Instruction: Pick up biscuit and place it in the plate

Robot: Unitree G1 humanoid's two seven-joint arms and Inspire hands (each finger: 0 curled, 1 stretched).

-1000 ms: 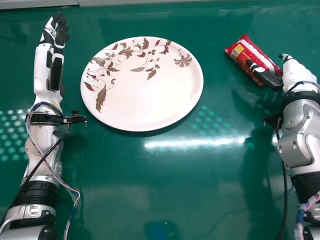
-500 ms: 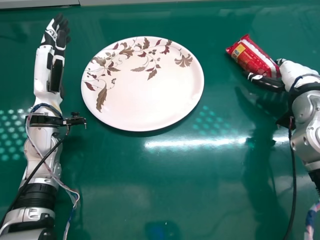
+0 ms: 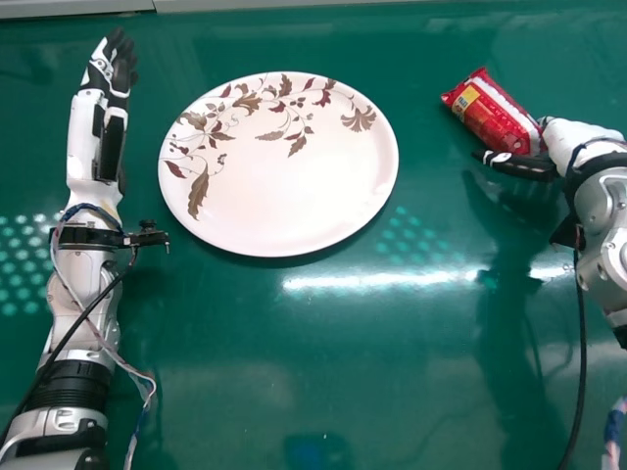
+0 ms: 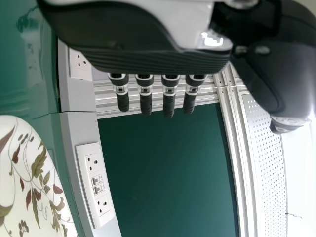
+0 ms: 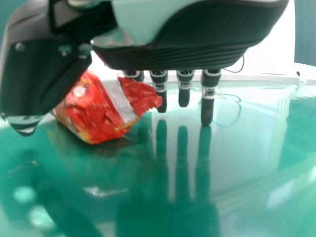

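Both are open: left robot hand [image 3: 102, 70] idle, right robot hand [image 3: 576, 139] beside biscuit packet [image 3: 495, 113], thumb spread, likely for pinch room.

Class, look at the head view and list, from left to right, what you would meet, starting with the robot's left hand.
Left hand, flower-patterned plate, red biscuit packet, right forearm.
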